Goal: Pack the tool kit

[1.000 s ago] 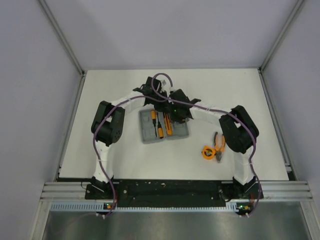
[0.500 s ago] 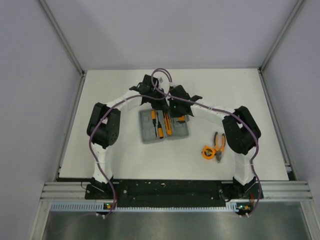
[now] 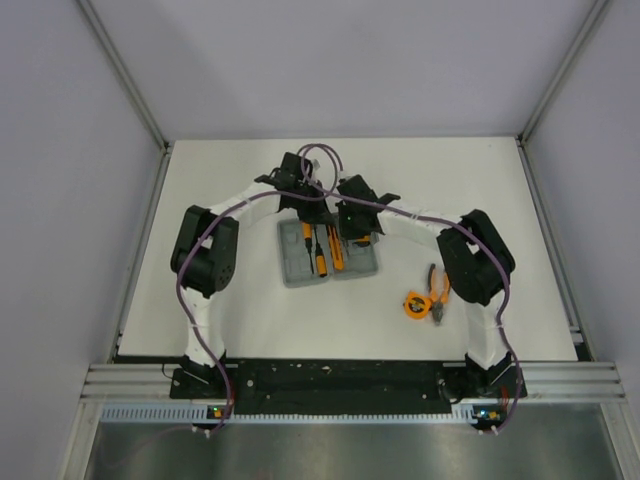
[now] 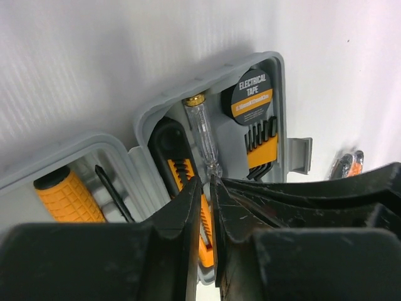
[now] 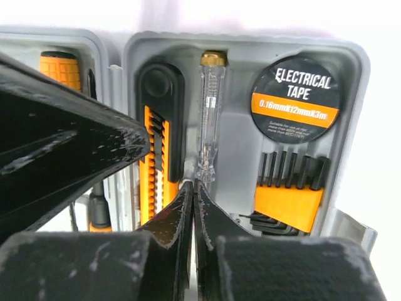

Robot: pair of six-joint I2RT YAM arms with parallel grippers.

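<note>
Above the grey case, the right pincer is clenched; the left pincer, nearly so.

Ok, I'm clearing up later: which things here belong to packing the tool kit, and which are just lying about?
Job: grey case, pliers, tape measure, tester screwdriver, utility knife, electrical tape, hex keys.
Lying about: nothing seen; only the white table.

Top camera looks down; wrist cameras share the case close-up.
</note>
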